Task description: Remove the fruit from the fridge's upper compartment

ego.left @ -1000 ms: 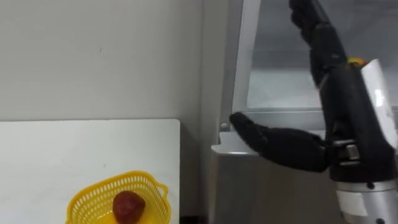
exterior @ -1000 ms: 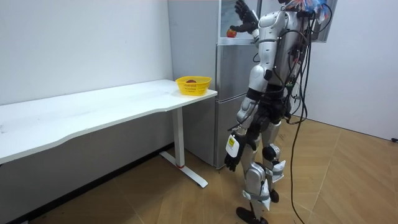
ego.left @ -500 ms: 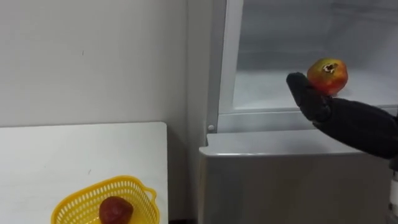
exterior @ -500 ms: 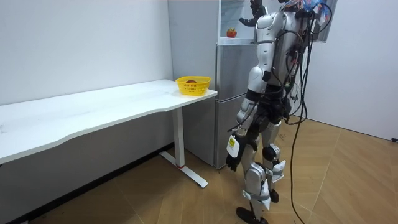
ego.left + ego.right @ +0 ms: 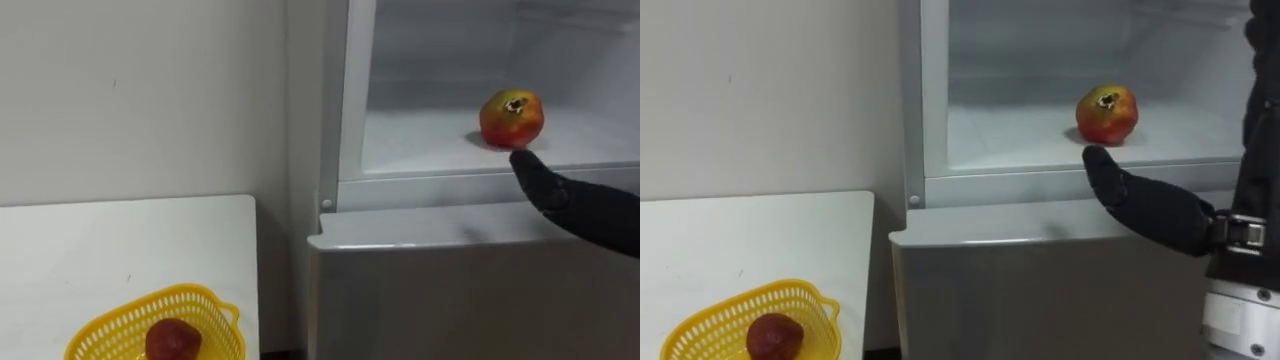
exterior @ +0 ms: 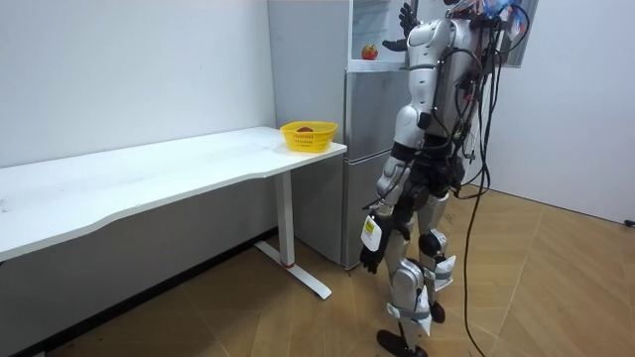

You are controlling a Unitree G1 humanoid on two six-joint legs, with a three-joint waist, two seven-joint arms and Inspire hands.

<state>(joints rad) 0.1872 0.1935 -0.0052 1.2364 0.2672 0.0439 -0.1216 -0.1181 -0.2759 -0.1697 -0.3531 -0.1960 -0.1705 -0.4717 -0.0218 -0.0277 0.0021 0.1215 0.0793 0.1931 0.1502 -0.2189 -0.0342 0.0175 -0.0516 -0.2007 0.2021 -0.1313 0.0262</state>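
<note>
A red-yellow pomegranate (image 5: 1106,114) sits on the white shelf (image 5: 1020,140) of the open upper fridge compartment. My right hand (image 5: 1150,205) is raised just in front of the shelf's edge. It is open, the thumb reaching left below the fruit and the fingers pointing up at the right, apart from the fruit. In the left eye view the thumb (image 5: 540,182) ends just under the pomegranate (image 5: 511,118). The room view has me standing upright before the fridge, with my left hand (image 6: 369,260) hanging by my thigh.
A yellow mesh basket (image 5: 700,325) stands on the white table (image 5: 740,230) to the fridge's left, with a dark red fruit (image 5: 774,337) in it. The shut lower fridge door (image 5: 1040,290) is below the shelf. A white wall is behind the table.
My right hand has drawn back from around the pomegranate and dropped lower right; the fruit now sits free on the shelf. The eye view has shifted, so everything lies further left.
</note>
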